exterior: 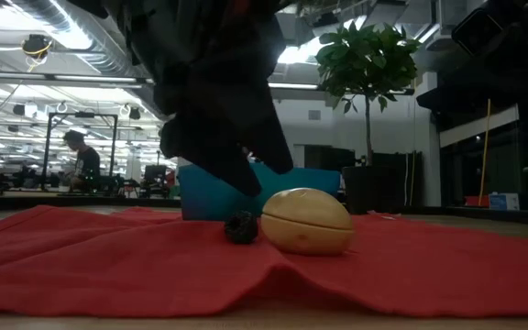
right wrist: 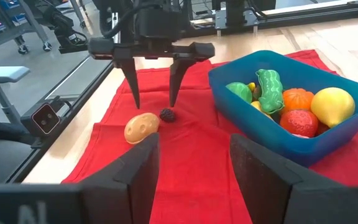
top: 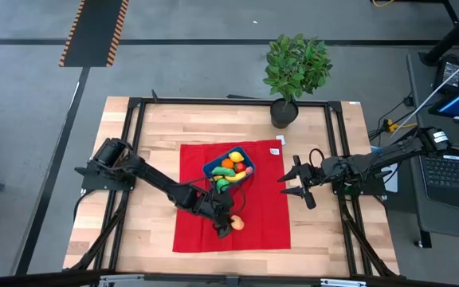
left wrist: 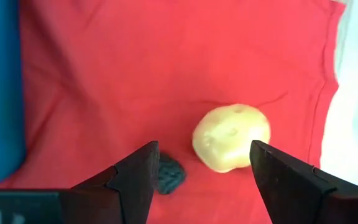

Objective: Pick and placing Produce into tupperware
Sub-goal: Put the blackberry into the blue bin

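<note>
The blue tupperware (top: pixel 217 169) sits on a red cloth (top: pixel 265 219) and holds several toy fruits and vegetables (right wrist: pixel 294 102). On the cloth near it lie a tan potato (left wrist: pixel 232 137) (right wrist: pixel 142 127) and a small dark berry (left wrist: pixel 168 174) (right wrist: pixel 167 114). My left gripper (left wrist: pixel 204 149) (right wrist: pixel 153 102) hangs open just above these two, fingers pointing down, touching neither. My right gripper (top: pixel 296 184) (right wrist: pixel 194 149) is open and waits above the cloth's right edge, facing the container.
A potted plant (top: pixel 296 68) stands at the table's far edge. Bare wood (top: pixel 146 191) lies left and right of the cloth. In the low view the potato (exterior: pixel 306 220) and berry (exterior: pixel 241 227) sit in front of the container (exterior: pixel 314 179).
</note>
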Robot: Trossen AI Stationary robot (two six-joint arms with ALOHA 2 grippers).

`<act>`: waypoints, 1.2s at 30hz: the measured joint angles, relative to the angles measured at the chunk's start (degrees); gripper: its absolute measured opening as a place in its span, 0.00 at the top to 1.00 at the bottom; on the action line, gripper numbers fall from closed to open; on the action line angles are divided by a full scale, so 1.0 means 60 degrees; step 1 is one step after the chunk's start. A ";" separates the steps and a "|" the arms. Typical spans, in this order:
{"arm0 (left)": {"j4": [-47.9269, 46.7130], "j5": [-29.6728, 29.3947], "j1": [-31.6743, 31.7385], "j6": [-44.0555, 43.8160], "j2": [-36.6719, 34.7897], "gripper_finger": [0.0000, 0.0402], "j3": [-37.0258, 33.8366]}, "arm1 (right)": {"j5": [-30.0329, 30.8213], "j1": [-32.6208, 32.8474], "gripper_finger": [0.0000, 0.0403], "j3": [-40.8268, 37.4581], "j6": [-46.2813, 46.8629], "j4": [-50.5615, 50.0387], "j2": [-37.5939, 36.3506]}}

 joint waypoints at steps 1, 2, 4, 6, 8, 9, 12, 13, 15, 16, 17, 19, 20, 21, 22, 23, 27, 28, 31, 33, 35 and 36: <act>-0.0106 -0.0003 0.0038 0.0021 -0.0003 0.40 0.0006 | 0.0002 0.0000 0.51 0.0000 0.0000 0.0001 0.0001; -0.0255 -0.0006 0.0070 0.0017 -0.0003 0.40 0.0006 | 0.0002 -0.0001 0.51 0.0000 0.0000 0.0004 -0.0001; -0.0433 -0.0006 0.0135 0.0014 -0.0003 0.40 0.0003 | 0.0002 0.0000 0.51 0.0000 0.0007 0.0004 0.0000; -0.0546 -0.0010 0.0165 -0.0007 -0.0007 0.40 0.0004 | 0.0001 0.0000 0.51 0.0000 0.0004 0.0004 0.0001; -0.0677 -0.0006 0.0192 -0.0120 0.0068 0.40 0.0003 | 0.0000 -0.0001 0.51 0.0000 0.0004 0.0004 -0.0001; -0.0684 0.0000 0.0200 -0.0128 0.0101 0.40 0.0002 | -0.0002 0.0000 0.51 0.0000 0.0004 0.0002 -0.0002; -0.0611 0.0097 0.0200 -0.0212 0.0149 0.40 0.0008 | -0.0002 0.0001 0.51 0.0000 0.0004 -0.0016 -0.0002; -0.0622 0.0101 0.0200 -0.0338 0.0195 0.40 0.0014 | 0.0000 0.0000 0.51 0.0000 0.0004 -0.0032 0.0001; -0.0715 0.0132 0.0175 -0.0385 0.0250 0.40 -0.0008 | 0.0002 0.0002 0.51 0.0000 0.0004 -0.0040 0.0002; -0.0692 0.0139 0.0158 -0.0388 0.0255 0.40 -0.0008 | 0.0002 0.0000 0.51 0.0000 0.0004 -0.0043 0.0002; -0.0614 0.0161 0.0152 -0.0399 0.0300 0.40 0.0005 | 0.0000 -0.0002 0.51 0.0000 0.0004 -0.0044 -0.0001; -0.0656 0.0246 0.0152 -0.0474 0.0385 0.40 0.0005 | -0.0001 0.0002 0.51 0.0000 0.0004 -0.0047 -0.0002; -0.0719 0.0322 0.0152 -0.0490 0.0396 0.40 -0.0015 | 0.0002 0.0001 0.51 0.0000 0.0007 -0.0047 0.0001; -0.0649 0.0347 0.0152 -0.0493 0.0427 0.40 -0.0011 | -0.0001 0.0002 0.51 0.0000 0.0004 -0.0047 -0.0002; -0.0597 0.0357 0.0157 -0.0514 0.0460 0.40 0.0008 | 0.0002 0.0002 0.51 0.0000 0.0004 -0.0051 0.0002; -0.0630 0.0361 0.0166 -0.0559 0.0479 0.40 0.0007 | 0.0002 0.0002 0.51 0.0000 0.0004 -0.0051 -0.0002; -0.0623 0.0383 0.0178 -0.0568 0.0492 0.40 -0.0004 | 0.0002 0.0000 0.51 0.0000 0.0004 -0.0058 -0.0002; -0.0630 0.0383 0.0178 -0.0565 0.0492 0.40 -0.0004 | 0.0000 -0.0002 0.51 0.0000 0.0004 -0.0060 -0.0002; -0.0623 0.0383 0.0178 -0.0567 0.0492 0.40 -0.0004 | 0.0002 0.0002 0.51 0.0000 0.0004 -0.0062 -0.0002; -0.0633 0.0383 0.0178 -0.0568 0.0492 0.40 -0.0004 | 0.0000 0.0002 0.51 0.0000 0.0004 -0.0066 0.0000; -0.0631 0.0381 0.0178 -0.0580 0.0492 0.40 -0.0004 | 0.0002 0.0002 0.51 0.0000 0.0004 -0.0066 0.0001; -0.0642 0.0382 0.0178 -0.0591 0.0492 0.40 -0.0004 | 0.0001 0.0001 0.51 0.0000 0.0004 -0.0066 0.0001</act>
